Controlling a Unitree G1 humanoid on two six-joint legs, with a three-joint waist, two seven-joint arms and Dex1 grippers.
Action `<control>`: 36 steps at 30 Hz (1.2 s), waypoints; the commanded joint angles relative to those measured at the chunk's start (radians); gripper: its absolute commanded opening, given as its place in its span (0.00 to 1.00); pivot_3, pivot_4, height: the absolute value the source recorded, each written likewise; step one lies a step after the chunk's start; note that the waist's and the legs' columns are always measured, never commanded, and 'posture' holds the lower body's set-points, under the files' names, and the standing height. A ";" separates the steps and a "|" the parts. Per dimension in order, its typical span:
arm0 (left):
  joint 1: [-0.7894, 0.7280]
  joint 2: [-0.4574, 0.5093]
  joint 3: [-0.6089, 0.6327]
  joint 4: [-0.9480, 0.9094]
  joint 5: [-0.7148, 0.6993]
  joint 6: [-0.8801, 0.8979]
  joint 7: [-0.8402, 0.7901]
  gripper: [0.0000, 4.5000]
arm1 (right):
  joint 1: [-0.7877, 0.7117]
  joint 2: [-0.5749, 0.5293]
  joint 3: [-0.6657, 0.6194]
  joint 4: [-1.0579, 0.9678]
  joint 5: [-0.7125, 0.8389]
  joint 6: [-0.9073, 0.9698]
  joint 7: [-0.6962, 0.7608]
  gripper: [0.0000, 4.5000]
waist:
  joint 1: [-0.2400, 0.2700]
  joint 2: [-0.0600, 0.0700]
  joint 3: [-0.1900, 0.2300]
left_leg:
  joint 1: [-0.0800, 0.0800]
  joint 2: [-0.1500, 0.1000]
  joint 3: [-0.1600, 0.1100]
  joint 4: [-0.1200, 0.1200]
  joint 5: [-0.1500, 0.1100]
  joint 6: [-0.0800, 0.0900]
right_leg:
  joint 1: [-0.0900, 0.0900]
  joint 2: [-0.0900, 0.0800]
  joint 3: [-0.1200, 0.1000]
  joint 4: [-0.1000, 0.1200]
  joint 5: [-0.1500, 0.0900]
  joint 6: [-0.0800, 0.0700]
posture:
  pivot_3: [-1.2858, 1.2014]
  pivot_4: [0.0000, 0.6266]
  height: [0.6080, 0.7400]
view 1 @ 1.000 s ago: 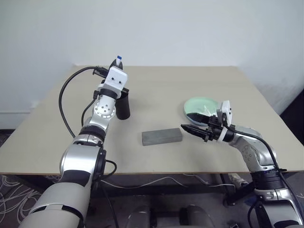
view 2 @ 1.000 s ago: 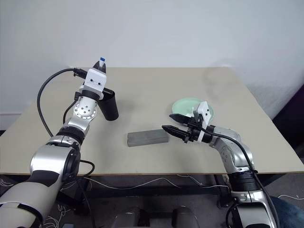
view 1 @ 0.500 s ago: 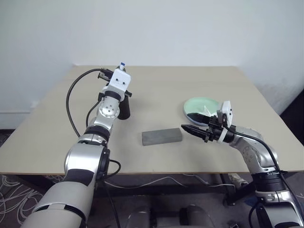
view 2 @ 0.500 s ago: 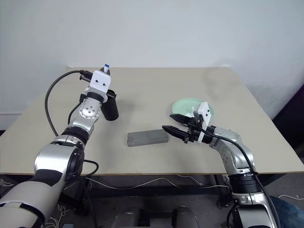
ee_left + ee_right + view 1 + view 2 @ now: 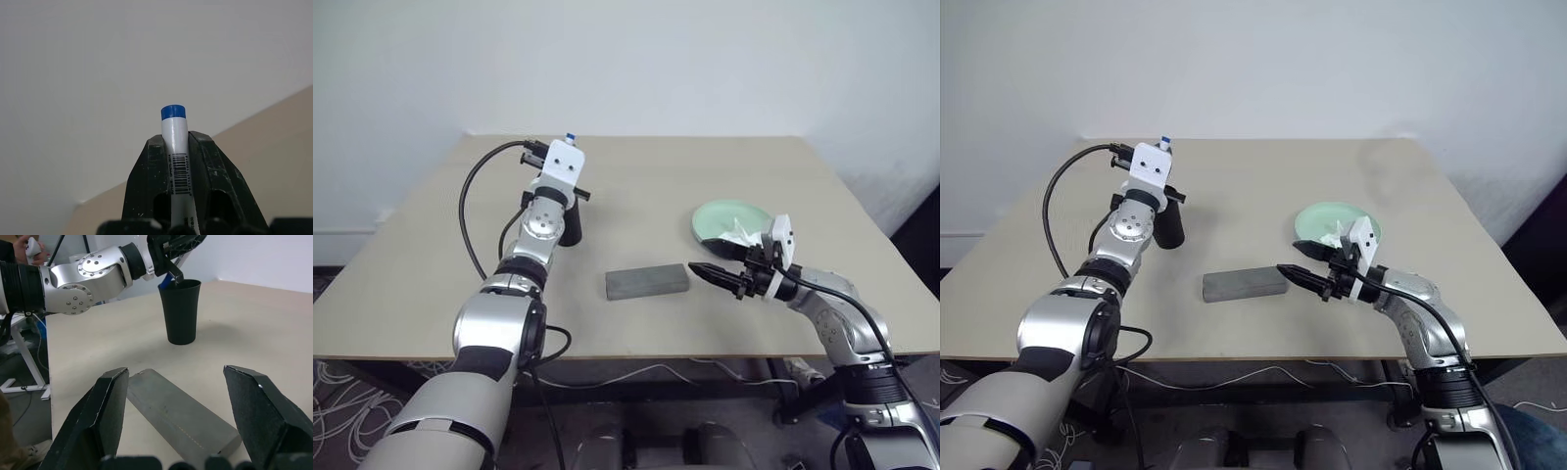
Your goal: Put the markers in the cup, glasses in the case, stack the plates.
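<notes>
Our left gripper is pinching a slim white blue-capped marker above the tapered black cup, while our right gripper is gaping wide, holding nothing, beside the grey brick-shaped case on the tan table.

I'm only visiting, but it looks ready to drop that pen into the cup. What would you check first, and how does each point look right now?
1. Left hand grips the blue-capped marker: ok.
2. Black cup stands upright on the table: ok.
3. Marker's lower end is at the cup's rim: ok, though how deep it sits, cannot tell.
4. Right hand is open, away from the cup: ok.
5. Grey case is shut, apart from the cup: ok.
6. Second marker already inside the cup: cannot tell.
</notes>
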 commanded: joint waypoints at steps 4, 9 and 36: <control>-0.047 0.002 0.015 -0.014 -0.012 0.000 0.009 0.34 | -0.007 -0.011 -0.017 -0.046 0.011 -0.005 -0.009 0.75 | 0.000 0.000 0.000 | 0.000 0.000 0.000 0.000 0.000 0.000 | 0.000 0.000 0.000 0.000 0.000 0.000 | 0.52 0.00 1.00; -0.047 0.004 0.013 -0.014 -0.006 0.000 0.015 0.73 | -0.010 -0.011 -0.014 -0.043 0.009 -0.007 -0.010 0.75 | 0.000 0.000 0.000 | 0.000 0.000 0.000 0.000 0.000 0.000 | 0.000 0.000 0.000 0.000 0.000 0.000 | 0.52 0.00 1.00; 0.088 0.078 0.222 -0.204 -0.425 0.177 -0.952 0.73 | -0.044 -0.011 -0.005 0.008 -0.017 -0.035 0.003 0.75 | -0.008 0.000 0.000 | 0.000 0.000 0.000 0.000 0.000 0.000 | 0.000 0.000 0.000 -0.001 0.000 0.000 | 0.52 0.00 1.00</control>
